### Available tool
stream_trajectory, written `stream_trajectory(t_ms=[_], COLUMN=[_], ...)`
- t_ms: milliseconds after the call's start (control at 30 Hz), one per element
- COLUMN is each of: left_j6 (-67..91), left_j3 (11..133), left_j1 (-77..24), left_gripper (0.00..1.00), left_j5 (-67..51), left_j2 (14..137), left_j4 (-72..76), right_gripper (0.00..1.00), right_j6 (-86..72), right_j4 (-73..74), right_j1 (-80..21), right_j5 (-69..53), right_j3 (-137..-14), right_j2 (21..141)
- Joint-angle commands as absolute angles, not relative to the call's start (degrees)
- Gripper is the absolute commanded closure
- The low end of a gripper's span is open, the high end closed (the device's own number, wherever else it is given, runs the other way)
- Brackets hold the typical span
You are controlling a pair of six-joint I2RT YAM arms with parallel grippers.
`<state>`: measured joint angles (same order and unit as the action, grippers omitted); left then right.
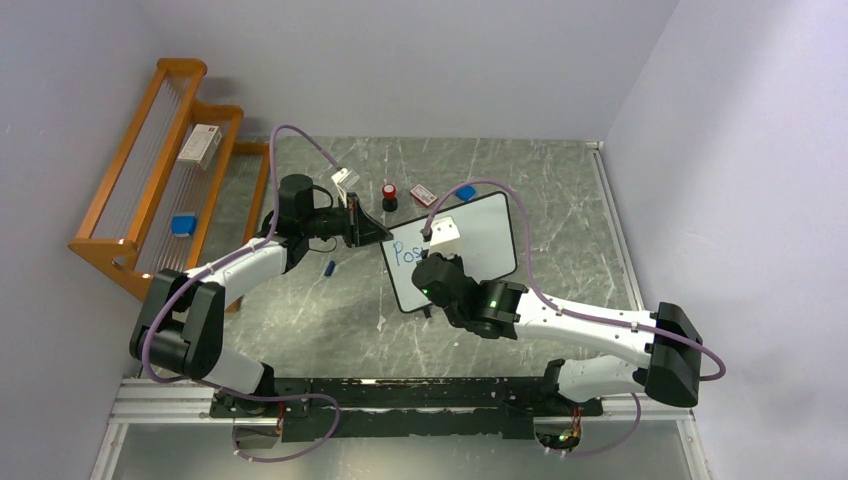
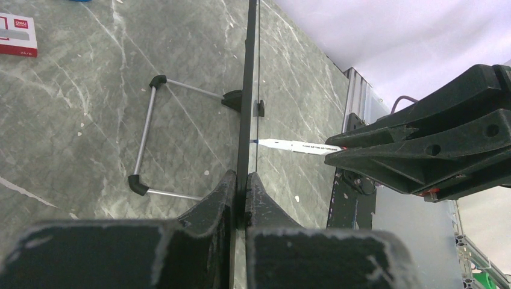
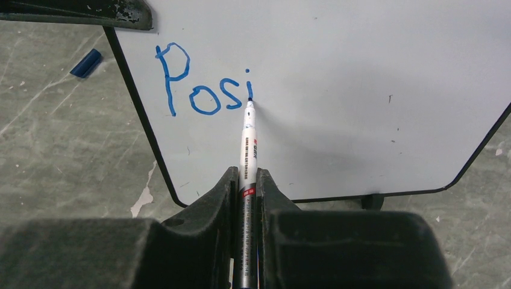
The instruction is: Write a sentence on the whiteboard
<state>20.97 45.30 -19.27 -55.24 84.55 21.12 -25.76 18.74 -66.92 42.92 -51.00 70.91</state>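
Whiteboard (image 3: 361, 90) stands mid-table (image 1: 560, 190), with the left gripper (image 2: 242, 180) clamped tight on its edge. Right gripper (image 3: 247, 180) pinches the marker (image 3: 248, 138), tip touching the board right after blue "Posi" (image 3: 202, 90). Marker's print is too tiny to read.

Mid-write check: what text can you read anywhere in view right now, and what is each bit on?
"Posi": the sentence, blue handwriting on the whiteboard.
On the marker: red and black print, too small to read.
On the red-and-white box lying on the table: print blurred, unreadable.
On the white box on the wooden rack: label too small to read.
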Motion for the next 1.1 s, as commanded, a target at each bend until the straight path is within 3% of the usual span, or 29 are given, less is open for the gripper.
stream_trajectory(t_ms=[0,1067], left_j6=[19.6,18.7], left_j3=[45.7,46.0], left_j1=[-19.5,-19.5], left_gripper=[0.95,0.95], left_j5=[-55.3,-54.9], left_j2=[85.7,86.0], left_j4=[18.1,16.9], right_gripper=[1.0,1.0], right_j6=[-27.0,-25.1], right_j4=[20.4,15.1], right_j1=[-66.7,-66.3], right_j5=[42.4,45.5], right_j3=[-51.0,-48.7], right_j2=[71.8,68.2])
